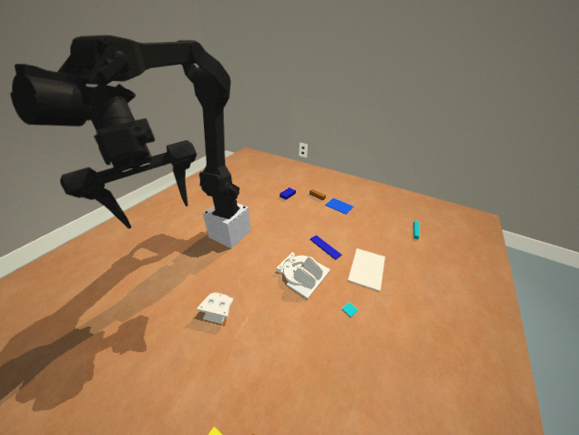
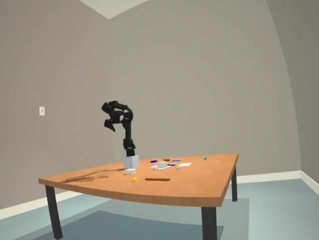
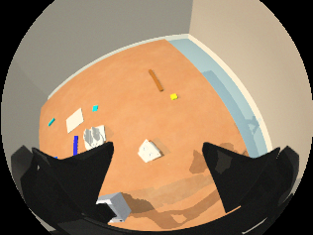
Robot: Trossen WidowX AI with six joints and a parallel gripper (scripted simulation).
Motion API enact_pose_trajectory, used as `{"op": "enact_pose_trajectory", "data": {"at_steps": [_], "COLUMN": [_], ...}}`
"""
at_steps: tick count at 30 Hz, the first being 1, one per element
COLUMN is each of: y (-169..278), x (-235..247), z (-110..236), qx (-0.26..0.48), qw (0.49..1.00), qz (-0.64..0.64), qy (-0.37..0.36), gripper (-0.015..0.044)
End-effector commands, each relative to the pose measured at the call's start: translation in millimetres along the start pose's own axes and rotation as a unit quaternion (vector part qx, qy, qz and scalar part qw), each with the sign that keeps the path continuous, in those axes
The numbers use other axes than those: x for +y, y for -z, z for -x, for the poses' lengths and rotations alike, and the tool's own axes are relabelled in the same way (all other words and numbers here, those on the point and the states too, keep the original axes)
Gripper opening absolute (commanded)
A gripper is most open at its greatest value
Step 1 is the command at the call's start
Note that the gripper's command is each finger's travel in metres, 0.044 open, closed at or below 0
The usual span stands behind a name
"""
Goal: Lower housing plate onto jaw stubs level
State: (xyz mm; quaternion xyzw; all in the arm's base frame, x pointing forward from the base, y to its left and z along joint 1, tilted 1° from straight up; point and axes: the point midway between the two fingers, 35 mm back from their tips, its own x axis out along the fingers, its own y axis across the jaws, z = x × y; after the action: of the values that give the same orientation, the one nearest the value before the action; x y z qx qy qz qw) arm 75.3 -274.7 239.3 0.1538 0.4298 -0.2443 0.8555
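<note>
The white housing plate [image 1: 223, 308] [image 2: 130, 170] [image 3: 149, 151] rests on the table with two round holes in its upper face and a ribbed block under it. The white base with the two jaws [image 1: 299, 286] [image 2: 161, 165] [image 3: 95, 138] sits apart from it, nearer the table's middle. Two grey-shaded jaw shapes [image 1: 313, 268] stand side by side on it; their pins and stubs are too small to make out. My gripper [image 1: 157, 216] [image 2: 120, 130] [image 3: 157, 148] is wide open and empty, high above the table, touching neither part.
A dark blue bar [image 1: 325, 247] and a cream plate [image 1: 367, 269] lie near the base, with a cyan square [image 1: 350, 309]. Farther back are a blue block [image 1: 288, 193], a brown block [image 1: 317, 194], a blue sheet [image 1: 339, 206] and a cyan bar [image 1: 416, 229]. A yellow block [image 2: 134, 179] and brown bar [image 2: 157, 178] lie in front.
</note>
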Motion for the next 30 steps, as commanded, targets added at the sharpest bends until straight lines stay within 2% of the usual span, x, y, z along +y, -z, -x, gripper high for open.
{"op": "enact_pose_trajectory", "data": {"at_steps": [1,15,30], "y": [3.3,12.0,22.5], "x": [-1.7,-3.8,-3.5], "z": [-10.2,-38.9,-69.0], "qx": [0.015,0.053,0.089], "qw": [0.999,0.98,0.935], "qz": [0.045,0.189,0.34], "qy": [-0.004,-0.02,-0.047], "gripper": [0.044,0.044,0.044]}}
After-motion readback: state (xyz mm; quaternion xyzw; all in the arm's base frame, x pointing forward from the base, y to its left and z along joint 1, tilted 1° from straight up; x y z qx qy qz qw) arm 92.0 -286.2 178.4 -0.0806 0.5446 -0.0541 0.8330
